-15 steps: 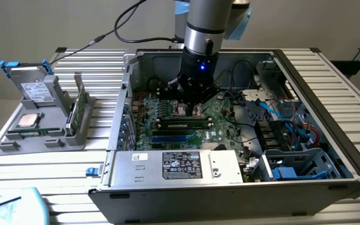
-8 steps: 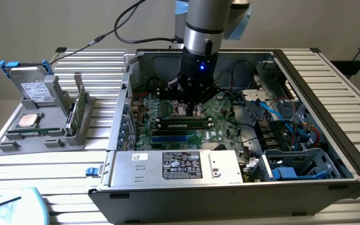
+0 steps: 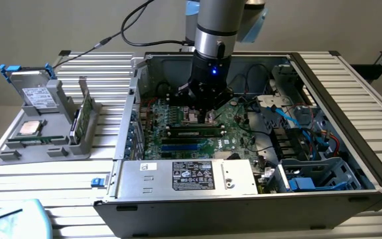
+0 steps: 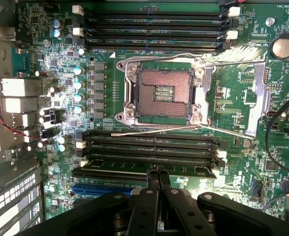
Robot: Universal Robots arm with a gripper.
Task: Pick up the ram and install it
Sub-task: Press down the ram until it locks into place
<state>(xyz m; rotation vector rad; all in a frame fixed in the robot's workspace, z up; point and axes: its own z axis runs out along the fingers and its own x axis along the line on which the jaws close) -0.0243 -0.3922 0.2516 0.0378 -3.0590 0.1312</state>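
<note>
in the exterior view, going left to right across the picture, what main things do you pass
blue-handled drive standing in the grey holder → processor chip lying on the holder → ram stick upright in the holder → robot arm over the motherboard → blue cables inside the case

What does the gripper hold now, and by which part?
It cannot be told. The gripper sits at the upper long edge of the ram, near its middle.
</note>
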